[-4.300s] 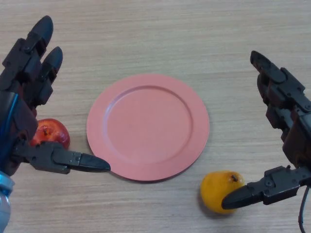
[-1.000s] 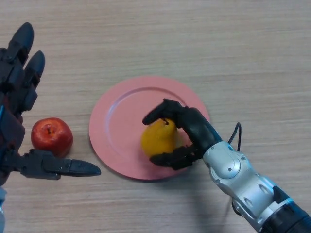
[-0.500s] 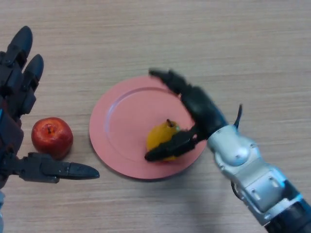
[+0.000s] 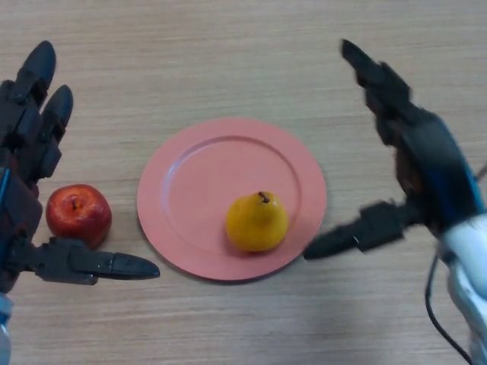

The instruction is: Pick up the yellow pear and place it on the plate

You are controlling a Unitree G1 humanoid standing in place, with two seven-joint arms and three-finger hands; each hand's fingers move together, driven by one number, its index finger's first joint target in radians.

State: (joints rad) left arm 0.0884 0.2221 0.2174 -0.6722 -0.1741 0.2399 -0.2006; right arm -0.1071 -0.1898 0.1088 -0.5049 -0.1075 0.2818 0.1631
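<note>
The yellow pear [image 4: 256, 221] rests on the pink plate [image 4: 198, 182], in its front right part, stem up. My right hand [image 4: 426, 163] is open and empty to the right of the plate, its thumb tip near the plate's rim, apart from the pear. My left hand [image 4: 23, 182] is open at the left edge of the view and holds nothing.
A red apple [image 4: 78, 215] lies on the wooden table [image 4: 228, 53] left of the plate, between my left hand's thumb and fingers but not held.
My right hand has let go of the pear on the plate, opened, and drawn back to the right. The pear now rests free. My left hand has stayed put.
</note>
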